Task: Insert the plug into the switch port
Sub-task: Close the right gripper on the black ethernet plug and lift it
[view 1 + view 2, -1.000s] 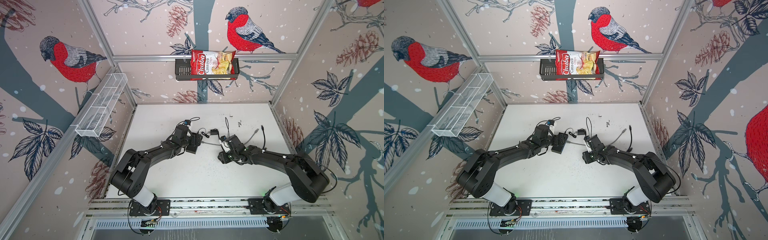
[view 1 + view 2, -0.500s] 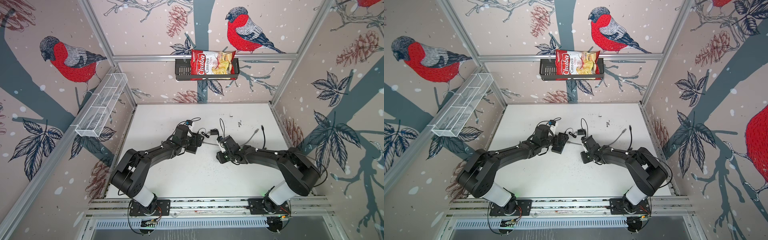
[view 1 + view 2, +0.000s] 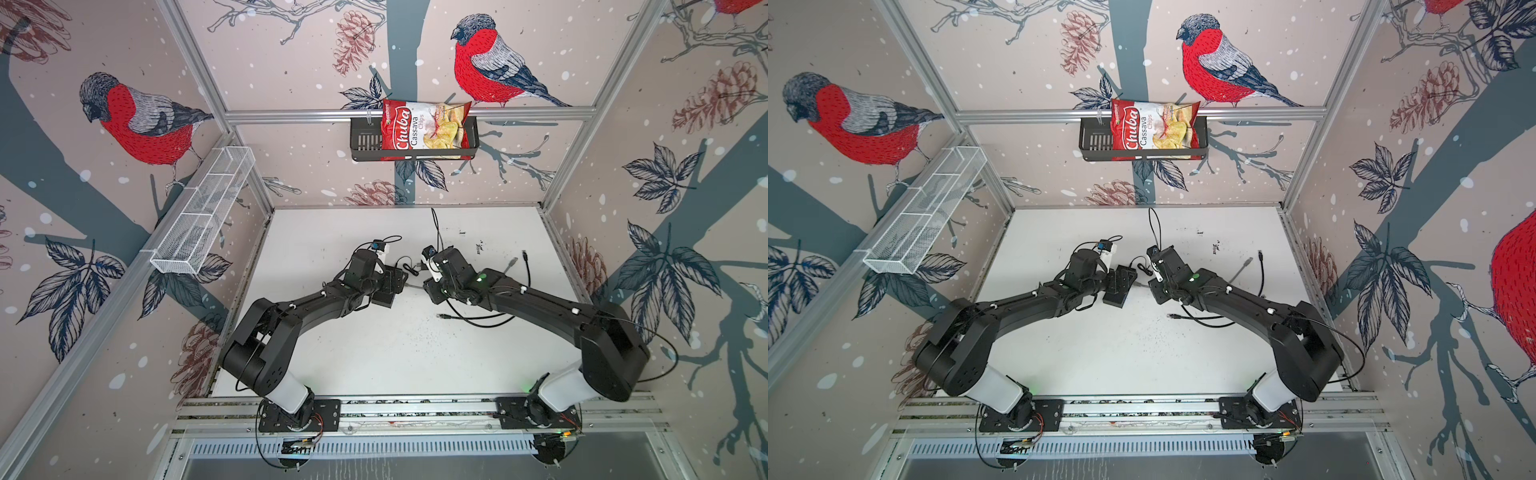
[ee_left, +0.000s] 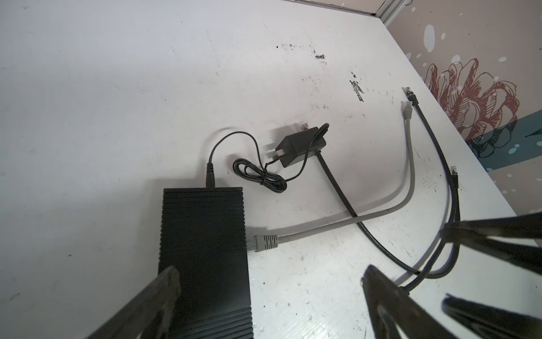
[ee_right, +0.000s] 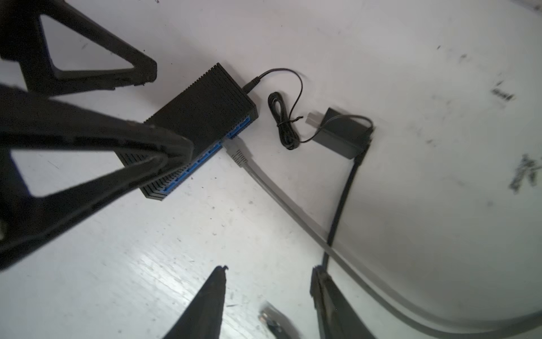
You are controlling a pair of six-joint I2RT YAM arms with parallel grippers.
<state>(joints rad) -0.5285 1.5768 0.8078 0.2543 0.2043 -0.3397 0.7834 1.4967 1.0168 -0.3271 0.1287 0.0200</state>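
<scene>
Grey plug [image 5: 236, 151] at the blue port row [image 5: 205, 158], and no gripper holds it.
You see the switch [image 4: 205, 249] lying flat between the wide-spread fingers of the left gripper [image 4: 269, 271]. One finger is at its corner and the other stands well clear, so the switch is not clamped. The plug touches the port face, and its grey cable [image 5: 278, 199] runs back toward the right gripper [image 5: 269, 269]. That gripper hovers just behind the plug, about half open and with nothing in it. You cannot tell whether the plug is fully seated. In my judgement the push must go along the cable's axis, into the port face.
</scene>
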